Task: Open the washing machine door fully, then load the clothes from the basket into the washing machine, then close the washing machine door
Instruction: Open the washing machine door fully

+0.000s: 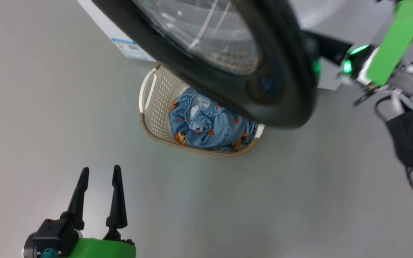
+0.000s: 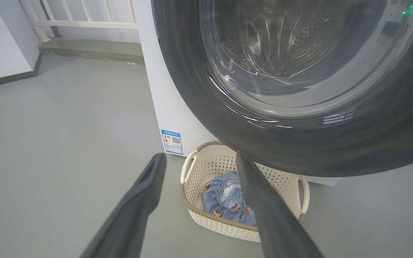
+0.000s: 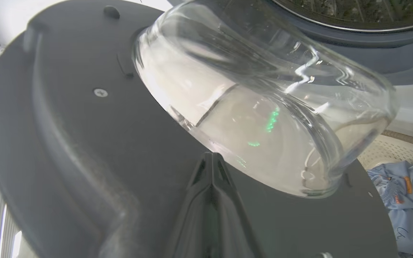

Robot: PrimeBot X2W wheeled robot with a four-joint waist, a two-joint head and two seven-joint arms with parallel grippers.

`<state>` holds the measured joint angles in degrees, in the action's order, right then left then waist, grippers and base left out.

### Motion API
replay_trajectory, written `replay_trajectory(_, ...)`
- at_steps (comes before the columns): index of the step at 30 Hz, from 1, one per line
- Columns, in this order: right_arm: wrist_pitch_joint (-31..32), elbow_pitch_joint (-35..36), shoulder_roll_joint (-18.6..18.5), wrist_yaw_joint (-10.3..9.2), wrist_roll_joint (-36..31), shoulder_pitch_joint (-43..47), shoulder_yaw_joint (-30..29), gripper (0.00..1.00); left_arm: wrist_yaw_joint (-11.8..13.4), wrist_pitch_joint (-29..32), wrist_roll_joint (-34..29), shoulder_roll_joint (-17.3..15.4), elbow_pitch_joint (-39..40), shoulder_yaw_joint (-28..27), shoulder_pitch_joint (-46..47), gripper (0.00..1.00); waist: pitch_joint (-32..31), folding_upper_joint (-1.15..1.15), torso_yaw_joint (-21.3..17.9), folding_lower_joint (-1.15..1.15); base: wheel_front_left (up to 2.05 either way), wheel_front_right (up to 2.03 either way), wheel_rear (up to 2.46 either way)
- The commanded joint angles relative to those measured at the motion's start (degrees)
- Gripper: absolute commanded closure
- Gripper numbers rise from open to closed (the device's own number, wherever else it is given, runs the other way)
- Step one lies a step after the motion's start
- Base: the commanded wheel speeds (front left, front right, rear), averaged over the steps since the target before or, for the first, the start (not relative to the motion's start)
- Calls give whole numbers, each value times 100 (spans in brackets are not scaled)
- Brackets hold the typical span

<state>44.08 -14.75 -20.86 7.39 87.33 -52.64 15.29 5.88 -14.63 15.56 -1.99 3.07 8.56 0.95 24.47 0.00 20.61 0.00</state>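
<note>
Starting with the biggest thing, you have the washing machine (image 2: 163, 107), a white box that you can treat as fixed. Its blue label (image 2: 172, 142) sits low on the front panel.

The washing machine door (image 1: 281, 89) stands swung out from the machine's front. It has a glossy black ring around a bulging clear glass bowl. Expect it to be stiff, fairly heavy and slick. Push on the dark plastic of its inner face, not on the glass, which looks like the fragile part.

The basket (image 1: 156, 107) is on the floor just in front of the machine, partly under the door. It is cream perforated plastic with a brown woven-look rim. I judge it light and rigid, and likely to skid if you nudge it.

The clothes (image 1: 206, 125) lie bunched inside the basket, light blue with small orange-brown bears. They should be soft, limp and light, so pinch the raised fold in the middle.

Your right claw (image 3: 212, 157) is pressed together and holds nothing. Its tip is at the door's inner face, just beside the glass. Your left claw (image 1: 100, 168) is spread wide and empty, well away from the machine.
</note>
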Motion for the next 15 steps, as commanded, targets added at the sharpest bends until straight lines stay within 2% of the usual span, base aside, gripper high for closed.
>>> replay_trajectory(1, 51, 288, 220, 10, 16, 194, 195, 100, 38, -37, 53, -88, 77, -226, 37, 0, -233, 0, -123, 0, 0, 0, 0)
replay_trajectory(15, -37, 611, 885, 10, -9, 1026, 1229, 100, 1, -37, 59, -88, -75, -314, -53, 0, -1010, 0, -333, 0, 0, 0, 0)
